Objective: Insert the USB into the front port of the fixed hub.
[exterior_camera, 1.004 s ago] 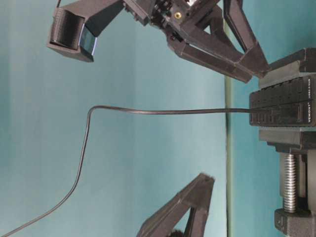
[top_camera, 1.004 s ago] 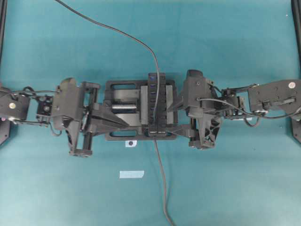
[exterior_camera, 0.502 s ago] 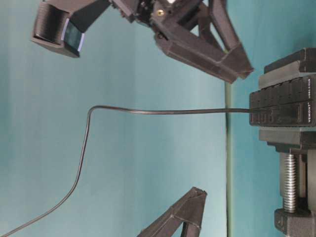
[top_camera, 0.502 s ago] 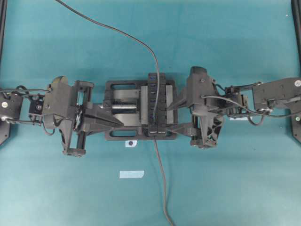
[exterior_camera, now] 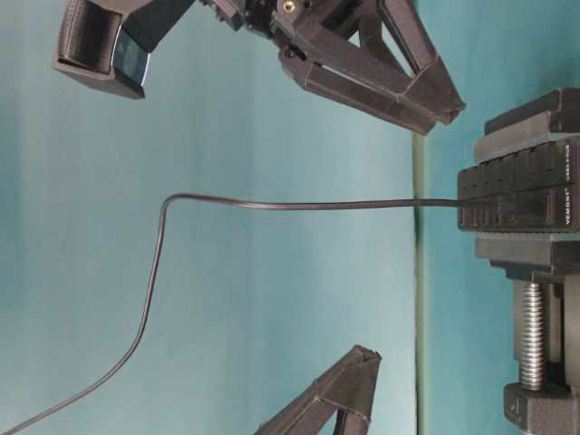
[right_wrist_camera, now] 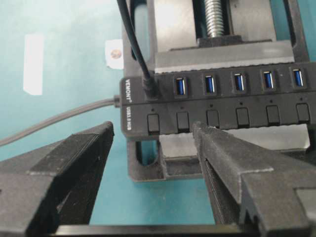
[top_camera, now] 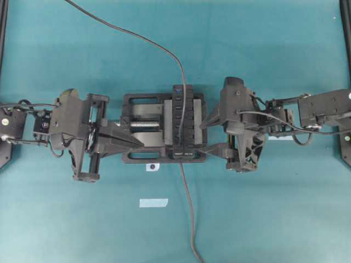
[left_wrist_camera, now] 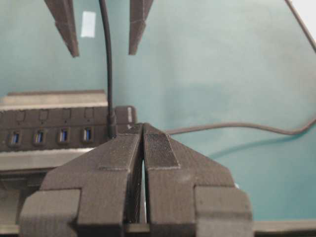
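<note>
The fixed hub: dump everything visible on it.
The fixed hub is a long, narrow black bar, plastic-looking, with a row of blue ports and a small black button beside each; "VEMONT USB3.0 HUB" is printed at one end. It lies level, clamped in the black vise. The USB sits plugged into the end port by that print. The hub's own cable leaves that end. Neither pincer touches it.

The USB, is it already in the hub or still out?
In: the USB sits plugged into the end port of the hub; neither end effector holds it.
</note>
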{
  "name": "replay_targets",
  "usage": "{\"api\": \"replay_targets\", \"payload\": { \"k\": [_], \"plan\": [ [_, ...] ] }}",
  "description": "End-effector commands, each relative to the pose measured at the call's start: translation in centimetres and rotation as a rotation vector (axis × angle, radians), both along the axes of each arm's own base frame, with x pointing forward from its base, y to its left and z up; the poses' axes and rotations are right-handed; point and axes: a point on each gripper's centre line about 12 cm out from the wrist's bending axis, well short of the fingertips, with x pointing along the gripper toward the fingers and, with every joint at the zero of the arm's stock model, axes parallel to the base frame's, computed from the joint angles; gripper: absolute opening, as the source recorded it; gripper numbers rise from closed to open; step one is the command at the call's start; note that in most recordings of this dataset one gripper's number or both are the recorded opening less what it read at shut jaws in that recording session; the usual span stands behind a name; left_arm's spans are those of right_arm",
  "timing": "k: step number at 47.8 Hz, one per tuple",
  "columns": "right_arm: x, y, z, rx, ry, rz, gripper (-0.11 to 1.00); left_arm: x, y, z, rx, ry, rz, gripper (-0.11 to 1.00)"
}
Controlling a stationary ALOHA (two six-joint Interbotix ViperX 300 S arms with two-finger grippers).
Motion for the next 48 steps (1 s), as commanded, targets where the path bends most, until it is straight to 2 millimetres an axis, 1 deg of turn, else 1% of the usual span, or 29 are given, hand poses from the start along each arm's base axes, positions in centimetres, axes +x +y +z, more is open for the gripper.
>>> {"api": "replay_targets", "payload": {
  "k": [1, 13, 29, 48],
  "plan": [
    [0.1, 0.0, 1.1, 0.013, -0.035, -0.010, 0.72, 0.2, -0.1, 1.1, -0.005, -0.040, -0.003, 0.00],
    [0.0, 0.0, 1.4, 0.013, -0.041, -0.010, 0.72, 0.1, -0.1, 1.6, -0.009, -0.055, -0.001, 0.00],
    [-0.6, -0.1, 1.6, 0.015, -0.050, -0.012, 0.72, -0.9, 0.0, 2.0, -0.011, -0.071, -0.003, 0.00],
    [-0.9, 0.2, 1.7, 0.018, -0.051, -0.006, 0.72, -1.3, 0.0, 1.7, -0.036, -0.059, 0.004, 0.00]
  ]
}}
